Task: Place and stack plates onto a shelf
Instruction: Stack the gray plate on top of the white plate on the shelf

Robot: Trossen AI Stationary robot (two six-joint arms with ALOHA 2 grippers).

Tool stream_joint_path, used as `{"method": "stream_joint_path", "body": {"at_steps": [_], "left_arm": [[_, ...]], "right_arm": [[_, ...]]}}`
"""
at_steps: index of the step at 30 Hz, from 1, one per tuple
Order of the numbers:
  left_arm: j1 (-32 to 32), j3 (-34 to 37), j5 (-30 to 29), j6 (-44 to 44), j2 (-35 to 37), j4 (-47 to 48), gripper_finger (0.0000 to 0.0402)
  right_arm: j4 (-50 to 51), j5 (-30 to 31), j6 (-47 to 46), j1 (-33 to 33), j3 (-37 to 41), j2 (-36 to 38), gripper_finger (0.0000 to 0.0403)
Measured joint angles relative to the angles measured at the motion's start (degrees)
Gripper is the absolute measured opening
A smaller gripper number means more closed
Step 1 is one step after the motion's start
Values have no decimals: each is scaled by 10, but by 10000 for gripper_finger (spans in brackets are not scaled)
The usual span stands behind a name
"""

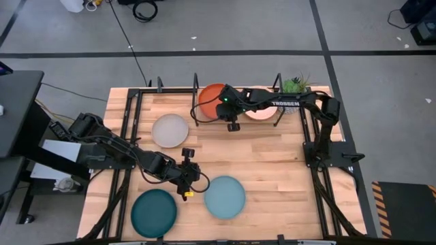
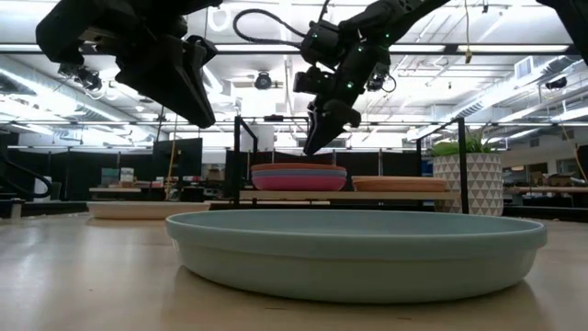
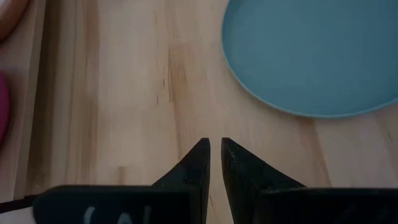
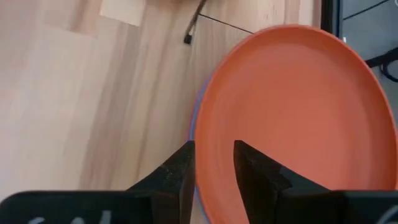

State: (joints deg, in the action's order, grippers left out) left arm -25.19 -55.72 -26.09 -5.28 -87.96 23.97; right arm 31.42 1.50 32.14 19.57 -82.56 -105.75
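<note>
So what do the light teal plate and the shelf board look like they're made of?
Light teal plate: a smooth matte surface with no glare and a thick rounded rim; glazed ceramic or a moulded composite, can't tell which. Shelf board: pale wood, apparently, like the grained plank table, held by thin black posts, probably metal.

Landmark: potted plant (image 1: pixel 295 85), green leafy sprigs, standing at the far right corner of the wooden tabletop (image 1: pixel 272 160).

Low view: the plant's pot (image 2: pixel 467 182) is white with a diamond-lattice pattern; pot upright.

Tabletop: light plank wood, visible grain, extends from the plant toward the near and left edges.

Grey floor (image 1: pixel 225 27) lies beyond the plant, crossed by dark tape lines. Black coiled cable (image 1: pixel 144 9) on that floor, well left of the plant.

Yellow-black hazard striping (image 1: pixel 402 211) on the floor, well to the near right of the plant.
</note>
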Motion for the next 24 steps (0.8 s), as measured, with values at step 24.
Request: {"method": "stream_joint_path", "body": {"at_steps": [24], "left_arm": [[28,116,-15,-118,62,98,48]], "right_arm": [[19,59,-193,-181,156,88,114]]}}
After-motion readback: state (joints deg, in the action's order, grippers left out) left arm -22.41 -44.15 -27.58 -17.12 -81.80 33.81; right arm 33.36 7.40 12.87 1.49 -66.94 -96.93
